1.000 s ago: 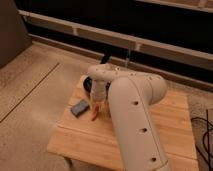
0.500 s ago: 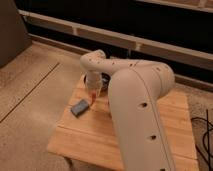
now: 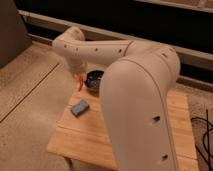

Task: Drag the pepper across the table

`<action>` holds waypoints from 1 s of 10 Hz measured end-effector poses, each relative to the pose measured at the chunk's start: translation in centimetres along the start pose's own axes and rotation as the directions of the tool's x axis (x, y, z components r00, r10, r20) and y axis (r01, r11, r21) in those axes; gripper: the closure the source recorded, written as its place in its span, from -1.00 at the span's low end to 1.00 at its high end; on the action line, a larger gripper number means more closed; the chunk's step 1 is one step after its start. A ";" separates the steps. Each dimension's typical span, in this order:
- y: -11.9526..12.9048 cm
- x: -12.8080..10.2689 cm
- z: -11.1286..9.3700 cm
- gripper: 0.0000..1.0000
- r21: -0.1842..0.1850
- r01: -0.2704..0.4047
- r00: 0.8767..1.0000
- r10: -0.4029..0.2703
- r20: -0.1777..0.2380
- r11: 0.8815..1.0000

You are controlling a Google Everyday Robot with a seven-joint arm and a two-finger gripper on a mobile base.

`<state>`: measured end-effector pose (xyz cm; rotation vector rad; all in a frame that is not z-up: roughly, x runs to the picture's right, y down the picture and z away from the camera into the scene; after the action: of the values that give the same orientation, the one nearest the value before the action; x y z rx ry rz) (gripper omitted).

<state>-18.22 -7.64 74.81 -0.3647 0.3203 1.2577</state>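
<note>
The pepper (image 3: 80, 83) is a small orange-red sliver standing nearly upright at the far left corner of the light wooden table (image 3: 150, 135). My gripper (image 3: 79, 74) is right above it, under the end of the big cream arm (image 3: 100, 50), and is shut on the pepper's top. The arm's wrist hides most of the gripper. The pepper's lower tip is at about the level of the table's far edge.
A dark round bowl (image 3: 94, 80) sits just right of the pepper at the table's back. A blue-grey block (image 3: 80, 107) lies on the table's left side, in front of the pepper. A black cable (image 3: 206, 135) hangs at the right. Speckled floor surrounds the table.
The gripper and the pepper have moved away from the blue-grey block toward the table's far left corner. The block has stayed in place.
</note>
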 end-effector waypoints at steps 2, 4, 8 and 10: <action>5.9 -2.0 -1.8 1.00 0.009 0.148 0.989 -0.148 0.000 0.989; 11.4 -3.3 -3.6 1.00 -0.030 0.276 0.961 -0.276 0.009 0.961; 20.4 -4.3 -7.3 1.00 -0.099 0.483 0.875 -0.477 0.076 0.870; 20.4 -4.3 -7.3 1.00 -0.098 0.487 0.873 -0.482 0.074 0.868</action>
<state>-39.24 -9.10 68.19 -0.4788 0.1023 0.7856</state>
